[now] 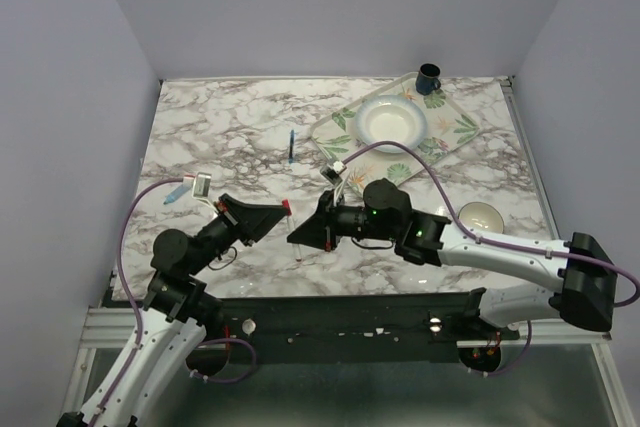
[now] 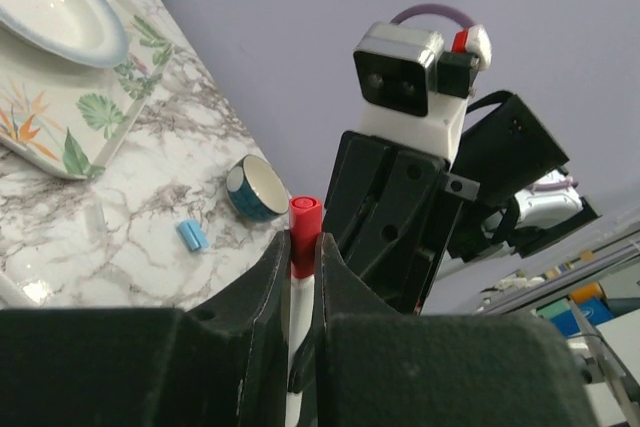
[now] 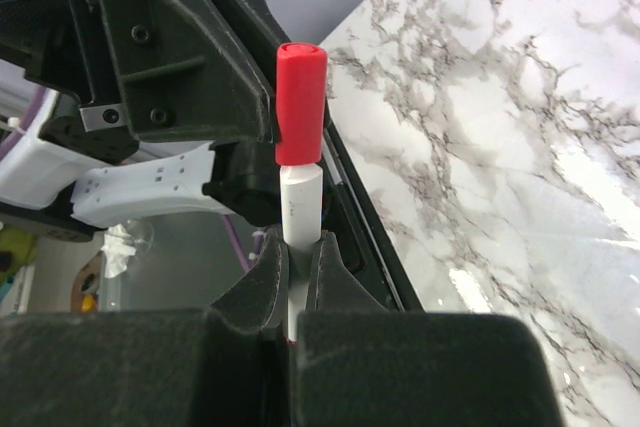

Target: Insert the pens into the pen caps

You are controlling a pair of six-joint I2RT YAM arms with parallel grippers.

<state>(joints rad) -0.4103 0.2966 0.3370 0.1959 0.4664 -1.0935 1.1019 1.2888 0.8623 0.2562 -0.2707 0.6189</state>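
Two grips: left end effector (image 2: 303, 252) tight around red cap (image 2: 305, 215), right end effector (image 3: 300, 255) around white pen (image 3: 300, 192).

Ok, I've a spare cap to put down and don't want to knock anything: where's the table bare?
Bare: the far-left stretch of the marble-patterned table, between its left edge and the slim blue pen. Crowded: the near middle, where left gripper and right gripper clamp a red-capped white pen, and the right, with the leaf-patterned tray and small round bowl.
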